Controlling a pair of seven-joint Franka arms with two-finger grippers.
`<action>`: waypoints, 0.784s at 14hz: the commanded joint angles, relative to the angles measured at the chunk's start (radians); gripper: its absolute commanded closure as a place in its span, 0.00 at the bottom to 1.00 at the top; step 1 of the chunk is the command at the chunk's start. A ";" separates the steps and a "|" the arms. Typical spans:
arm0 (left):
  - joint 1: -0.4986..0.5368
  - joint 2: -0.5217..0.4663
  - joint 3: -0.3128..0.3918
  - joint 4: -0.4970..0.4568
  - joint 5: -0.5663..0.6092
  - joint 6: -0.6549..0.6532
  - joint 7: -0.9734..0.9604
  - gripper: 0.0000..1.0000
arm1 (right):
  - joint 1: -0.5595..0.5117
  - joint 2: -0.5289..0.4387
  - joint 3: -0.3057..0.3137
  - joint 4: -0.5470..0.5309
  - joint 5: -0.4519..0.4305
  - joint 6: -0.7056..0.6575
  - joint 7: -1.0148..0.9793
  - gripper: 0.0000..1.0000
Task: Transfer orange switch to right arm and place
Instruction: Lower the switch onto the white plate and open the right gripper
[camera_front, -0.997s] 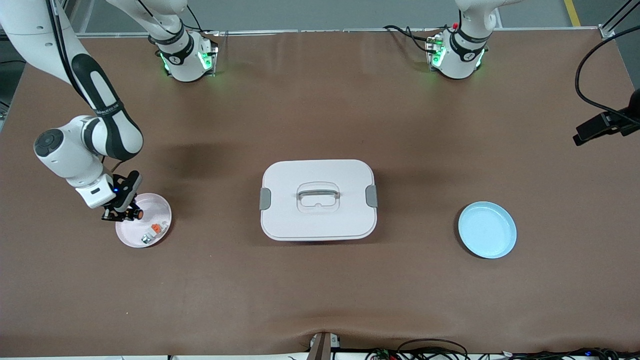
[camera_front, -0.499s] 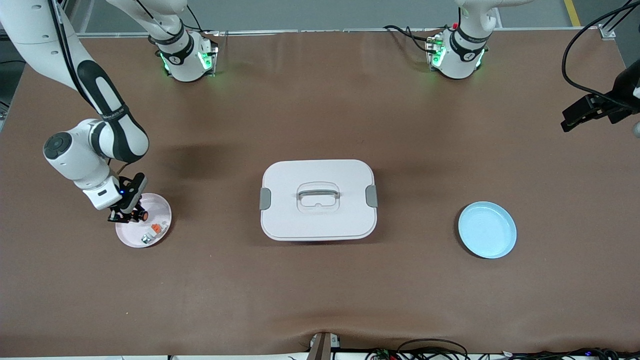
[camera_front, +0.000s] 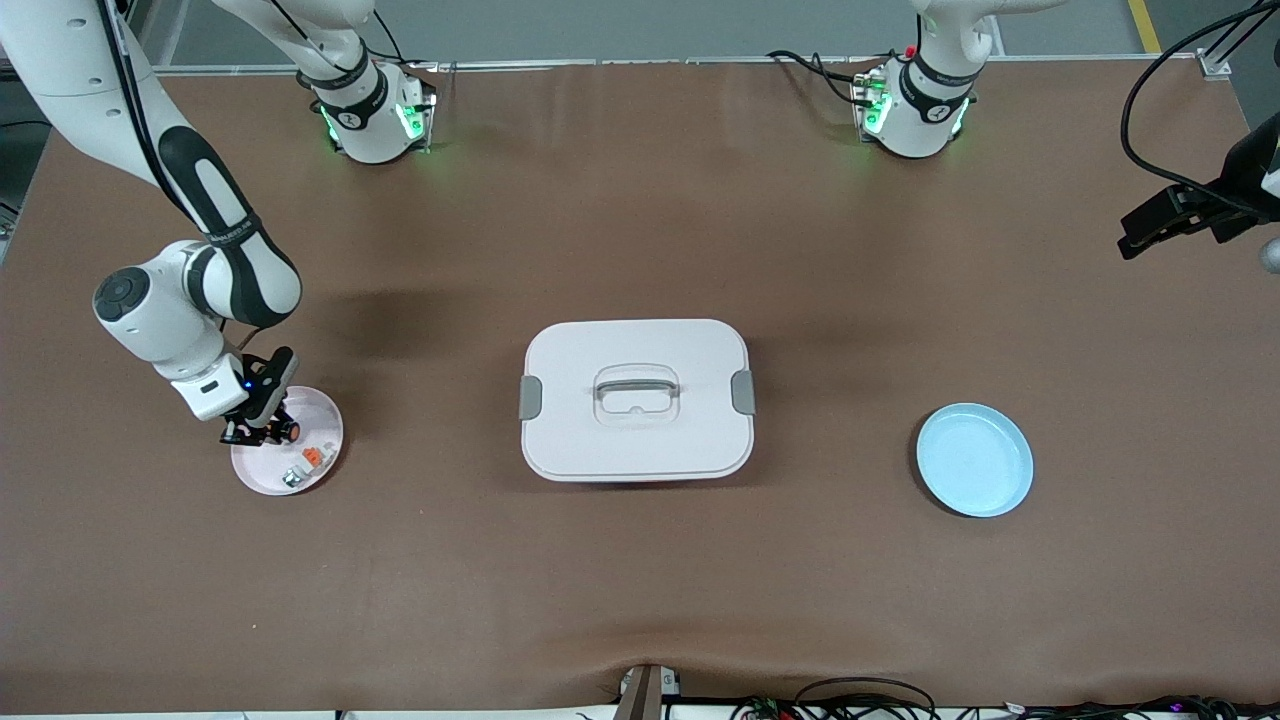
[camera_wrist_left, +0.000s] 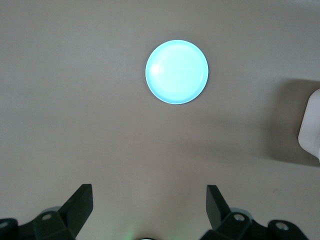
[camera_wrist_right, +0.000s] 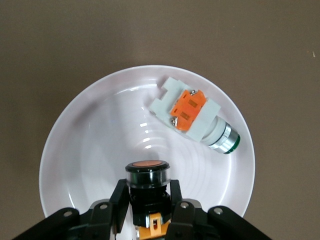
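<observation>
Right jaws (camera_wrist_right: 147, 200) stay clamped on the orange switch (camera_wrist_right: 147, 176), shifted slightly over the pink plate (camera_front: 325, 415); left jaws (camera_wrist_left: 149, 210) gape empty.

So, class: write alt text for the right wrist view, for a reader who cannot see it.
The right gripper is shut on the orange switch over a white plate. A whitish-grey part with an orange tab lies in the plate, on a brown table.

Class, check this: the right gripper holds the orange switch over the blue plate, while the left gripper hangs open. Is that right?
Not quite. The right gripper holds the orange switch over the white plate, as the right wrist view shows; the blue plate sits bare. The left gripper does hang open.
</observation>
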 joint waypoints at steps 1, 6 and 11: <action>-0.007 -0.014 0.008 -0.012 -0.019 0.006 0.010 0.00 | -0.021 0.018 0.017 0.000 0.022 0.029 -0.016 1.00; -0.012 -0.016 -0.003 -0.010 0.057 0.023 0.029 0.00 | -0.025 0.021 0.017 0.006 0.036 0.018 -0.014 0.00; -0.003 -0.013 -0.023 -0.004 0.051 0.026 0.029 0.00 | -0.022 0.017 0.019 0.006 0.037 0.011 -0.014 0.00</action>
